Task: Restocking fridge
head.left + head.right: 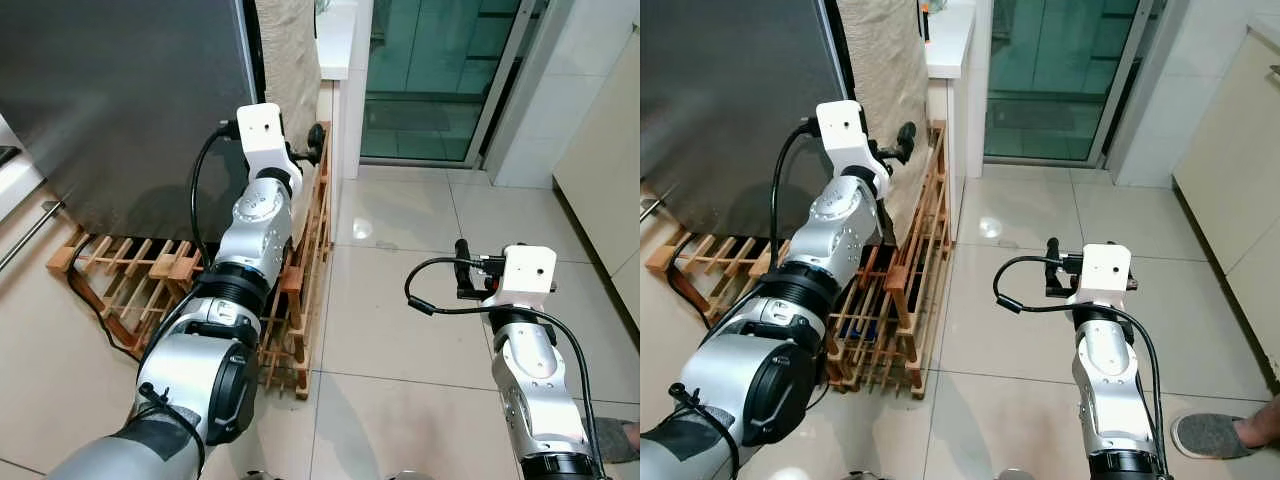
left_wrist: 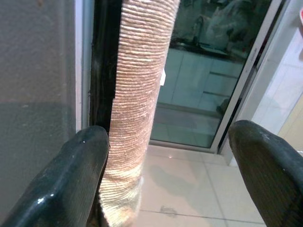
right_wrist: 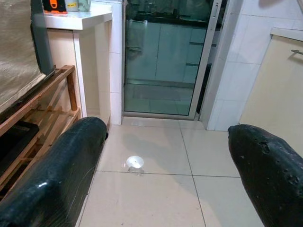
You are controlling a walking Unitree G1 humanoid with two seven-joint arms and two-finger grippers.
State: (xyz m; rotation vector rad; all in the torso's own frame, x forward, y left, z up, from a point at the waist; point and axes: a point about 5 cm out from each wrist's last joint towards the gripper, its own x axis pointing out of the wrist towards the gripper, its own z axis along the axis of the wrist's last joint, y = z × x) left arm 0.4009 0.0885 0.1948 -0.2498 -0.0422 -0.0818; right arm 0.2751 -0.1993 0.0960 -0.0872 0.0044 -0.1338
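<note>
The fridge (image 1: 120,100) is a tall dark grey slab at the left, door closed. A beige woven cloth (image 1: 290,60) hangs down its right side. My left gripper (image 1: 318,138) is raised at that side edge. In the left wrist view it is open (image 2: 175,156), with the cloth (image 2: 142,94) and the fridge's black edge strip (image 2: 102,71) beside one finger (image 2: 71,179). My right gripper (image 1: 463,268) hovers high over the tiled floor at the right. It is open (image 3: 170,151) and holds nothing.
A wooden slat pallet (image 1: 120,270) lies under the fridge, and a wooden rack (image 1: 312,230) stands upright beside it. Behind are a white counter (image 1: 338,40) and a glass sliding door (image 1: 430,80). A cream cabinet (image 1: 610,170) is on the right. A person's slippered foot (image 1: 1215,435) is near my right arm.
</note>
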